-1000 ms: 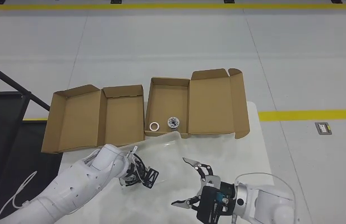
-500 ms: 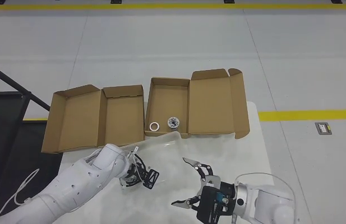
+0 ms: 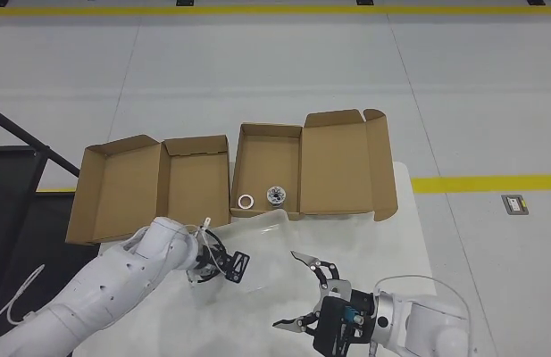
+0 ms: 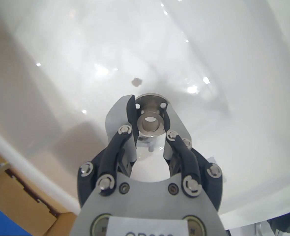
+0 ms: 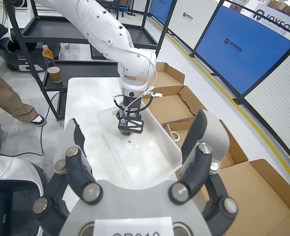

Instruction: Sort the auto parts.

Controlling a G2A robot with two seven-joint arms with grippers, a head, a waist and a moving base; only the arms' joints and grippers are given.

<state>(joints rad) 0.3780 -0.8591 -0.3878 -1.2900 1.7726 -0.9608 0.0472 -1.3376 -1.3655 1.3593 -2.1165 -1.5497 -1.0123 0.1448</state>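
Note:
My left gripper (image 4: 148, 119) is shut on a silver flanged metal bushing (image 4: 150, 122) well above the floor of a clear plastic bin (image 4: 209, 37). In the top view that gripper (image 3: 229, 268) sits over the bin (image 3: 266, 225) left of the table's middle. A small dark speck (image 4: 136, 82) lies on the bin floor just beyond the bushing. My right gripper (image 5: 140, 133) stands open and empty near the table's front, pointed at the bin (image 5: 169, 146) and the left gripper (image 5: 130, 126). A white ring (image 3: 246, 202) and a silver toothed part (image 3: 276, 194) lie in the right cardboard box (image 3: 266, 161).
Two open cardboard boxes stand along the table's far edge; the left one (image 3: 132, 187) holds nothing I can see. A black rack (image 5: 61, 69) with a paper cup (image 5: 54, 74) and a bottle (image 5: 48, 55) stands past the table's left end.
My left gripper has shifted away from the table's front edge, toward the boxes, and has closed. The right arm has stayed where it was.

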